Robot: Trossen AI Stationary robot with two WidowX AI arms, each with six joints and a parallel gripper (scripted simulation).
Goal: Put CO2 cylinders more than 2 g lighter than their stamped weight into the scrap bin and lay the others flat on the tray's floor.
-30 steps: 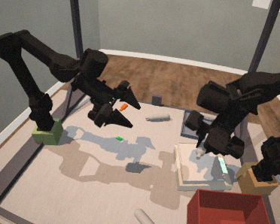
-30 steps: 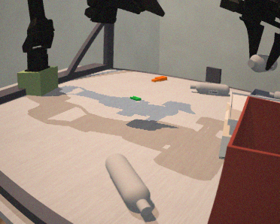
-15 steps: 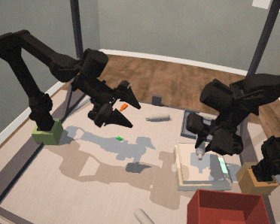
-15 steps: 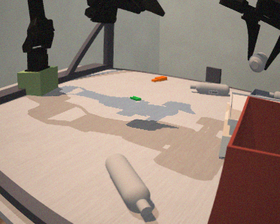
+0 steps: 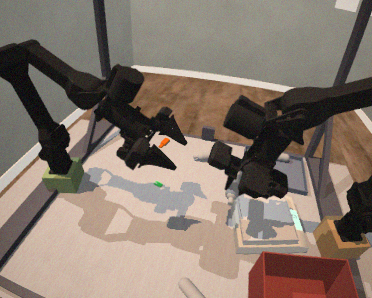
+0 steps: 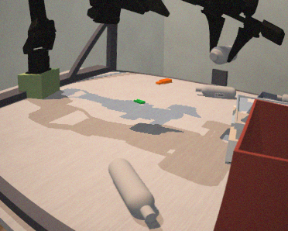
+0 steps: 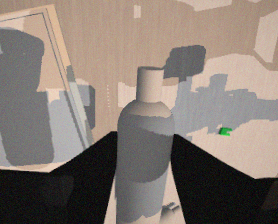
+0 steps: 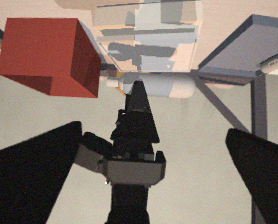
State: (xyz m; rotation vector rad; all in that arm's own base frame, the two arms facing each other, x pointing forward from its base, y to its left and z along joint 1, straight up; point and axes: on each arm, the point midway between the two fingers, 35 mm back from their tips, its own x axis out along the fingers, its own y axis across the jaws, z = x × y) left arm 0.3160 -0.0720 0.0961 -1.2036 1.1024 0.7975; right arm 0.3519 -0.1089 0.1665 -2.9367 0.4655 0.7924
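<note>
Deep red, open box, lower right from above; pale grey, bottle-shaped cylinders; vivid green small piece.

cylinder: matt, smooth | bin: matt, plastic-looking | floor: wood
</note>
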